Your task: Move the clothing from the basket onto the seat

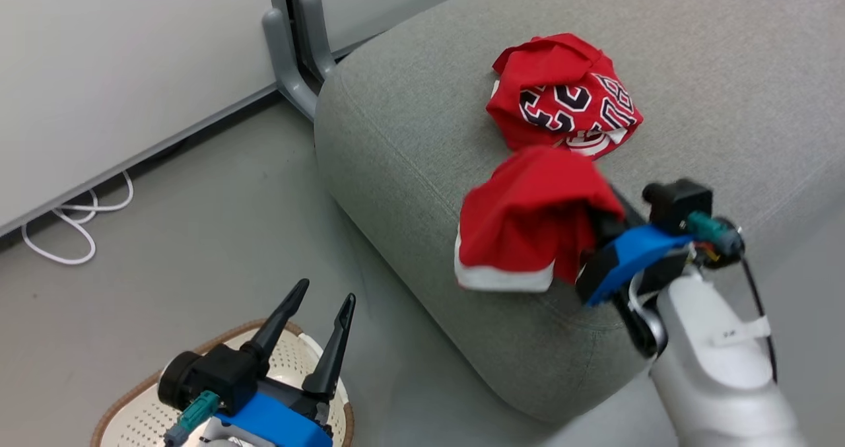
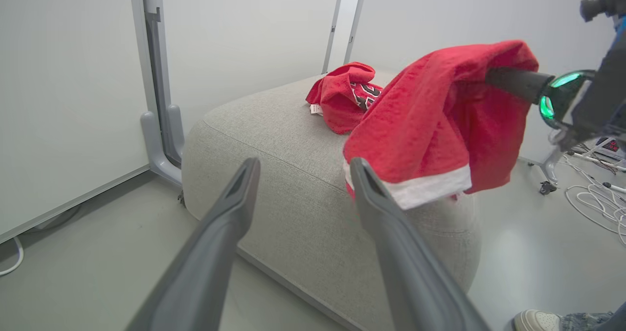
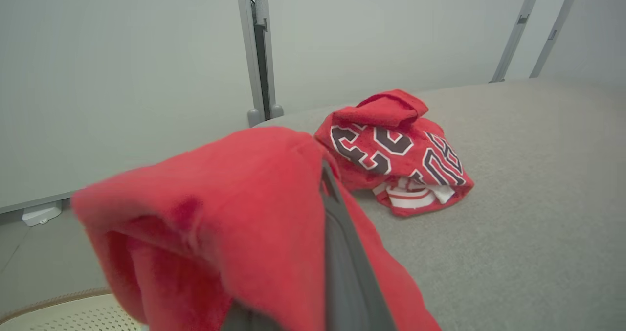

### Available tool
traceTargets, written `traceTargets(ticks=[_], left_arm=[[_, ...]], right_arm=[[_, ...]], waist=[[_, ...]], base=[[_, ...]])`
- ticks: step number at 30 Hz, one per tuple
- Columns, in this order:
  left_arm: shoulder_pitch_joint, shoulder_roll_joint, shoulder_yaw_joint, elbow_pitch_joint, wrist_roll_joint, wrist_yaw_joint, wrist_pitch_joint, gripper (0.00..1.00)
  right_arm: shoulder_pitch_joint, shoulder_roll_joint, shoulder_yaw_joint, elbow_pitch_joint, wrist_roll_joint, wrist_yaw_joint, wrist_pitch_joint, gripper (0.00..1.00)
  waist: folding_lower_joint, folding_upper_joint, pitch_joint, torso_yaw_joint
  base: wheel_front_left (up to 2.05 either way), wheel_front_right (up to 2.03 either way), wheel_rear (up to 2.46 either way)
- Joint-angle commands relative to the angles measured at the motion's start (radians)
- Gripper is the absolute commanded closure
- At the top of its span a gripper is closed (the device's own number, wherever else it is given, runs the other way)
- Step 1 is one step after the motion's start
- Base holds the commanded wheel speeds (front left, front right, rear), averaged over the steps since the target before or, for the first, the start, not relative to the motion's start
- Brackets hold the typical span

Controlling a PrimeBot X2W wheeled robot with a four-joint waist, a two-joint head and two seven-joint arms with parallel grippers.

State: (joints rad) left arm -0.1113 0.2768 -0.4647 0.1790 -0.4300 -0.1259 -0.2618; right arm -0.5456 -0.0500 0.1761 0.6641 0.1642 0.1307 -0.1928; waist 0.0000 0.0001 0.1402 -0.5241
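The grey floor (image 1: 198,222) fills the left of the head view, and the large grey seat (image 1: 409,189) runs from the middle to the upper right, its rounded corner toward the bottom centre. A grey post (image 1: 290,51) stands at the seat's far corner, at top centre. On the seat's top, upper right of centre, the lettered garment (image 1: 568,97) lies crumpled, its black-and-white letters and striped trim showing. Just below it in the frame, the plain red garment (image 1: 528,216) with a white hem band hangs draped over the right end effector (image 1: 610,222), whose fingers are pressed together on the cloth above the seat's near edge; whether the hem touches the seat I cannot tell. The basket (image 1: 152,414) sits on the floor at the lower left, well apart from the garments. Above it the left end effector (image 1: 327,290) has its fingers spread apart, holding nothing. A white cable (image 1: 72,229) loops at the left edge. A shoe (image 2: 535,319) shows at the lower right of the left wrist view.
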Motion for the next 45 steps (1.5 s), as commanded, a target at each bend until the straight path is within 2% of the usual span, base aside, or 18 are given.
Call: traceTargets(ticks=[1,8,13,21,28,37,38,39,40,42,45], left_arm=[[-0.021,0.015,0.001,-0.009,0.002,-0.007,-0.005,0.00],[-0.090,0.104,-0.032,-0.084,-0.003,-0.007,-0.005,0.00],[-0.156,0.172,-0.074,-0.154,-0.008,-0.007,-0.005,0.00],[-0.279,0.253,-0.110,-0.251,-0.016,-0.007,-0.005,0.00],[-0.331,0.282,-0.108,-0.296,-0.016,-0.007,-0.005,0.00],[-0.320,0.267,-0.112,-0.287,-0.018,-0.007,-0.005,0.00],[-0.319,0.266,-0.111,-0.284,-0.019,-0.007,-0.005,0.00],[-0.318,0.264,-0.110,-0.282,-0.021,-0.007,-0.005,0.00],[-0.316,0.261,-0.110,-0.279,-0.023,-0.007,-0.005,0.00],[-0.314,0.254,-0.111,-0.273,-0.026,-0.007,-0.005,0.00],[-0.306,0.235,-0.115,-0.258,-0.036,-0.007,-0.005,0.00]], right_arm=[[-0.050,0.000,-0.022,-0.009,-0.007,0.000,0.004,1.00],[-0.302,0.000,-0.277,-0.047,-0.135,0.000,0.056,1.00],[-0.434,-0.035,-0.484,-0.136,-0.282,0.000,0.111,1.00],[-0.475,-0.042,-0.745,-0.304,-0.398,0.000,0.162,1.00],[-0.413,-0.017,-0.837,-0.273,-0.436,0.000,0.124,1.00],[-0.380,-0.005,-0.885,-0.190,-0.470,0.000,0.059,1.00],[-0.380,-0.004,-0.885,-0.186,-0.474,0.000,0.058,0.92],[-0.379,-0.004,-0.882,-0.184,-0.480,0.000,0.058,0.70],[-0.378,-0.004,-0.879,-0.182,-0.485,0.000,0.059,0.56],[-0.375,-0.003,-0.868,-0.176,-0.491,0.000,0.061,0.00],[-0.361,-0.002,-0.844,-0.168,-0.499,0.000,0.067,0.00]], waist=[[0.0000,-0.0001,0.043,0.020],[0.0000,-0.0001,0.209,0.097],[0.0000,-0.0001,0.333,0.178],[0.0000,-0.0001,0.521,0.292],[0.0000,-0.0001,0.598,0.320],[0.0000,-0.0001,0.582,0.323],[0.0000,-0.0001,0.578,0.322],[0.0000,-0.0001,0.572,0.320],[0.0000,-0.0001,0.566,0.319],[0.0000,-0.0001,0.550,0.318],[0.0000,-0.0001,0.511,0.319]], base=[[0.00,0.00,0.00],[0.00,0.00,0.00],[0.00,0.00,0.00],[0.00,0.00,0.00],[0.00,0.00,0.00],[0.00,0.00,0.00],[0.00,0.00,0.00],[0.00,0.00,0.00],[0.00,0.00,0.00],[0.00,0.00,0.00],[0.00,0.00,0.00]])
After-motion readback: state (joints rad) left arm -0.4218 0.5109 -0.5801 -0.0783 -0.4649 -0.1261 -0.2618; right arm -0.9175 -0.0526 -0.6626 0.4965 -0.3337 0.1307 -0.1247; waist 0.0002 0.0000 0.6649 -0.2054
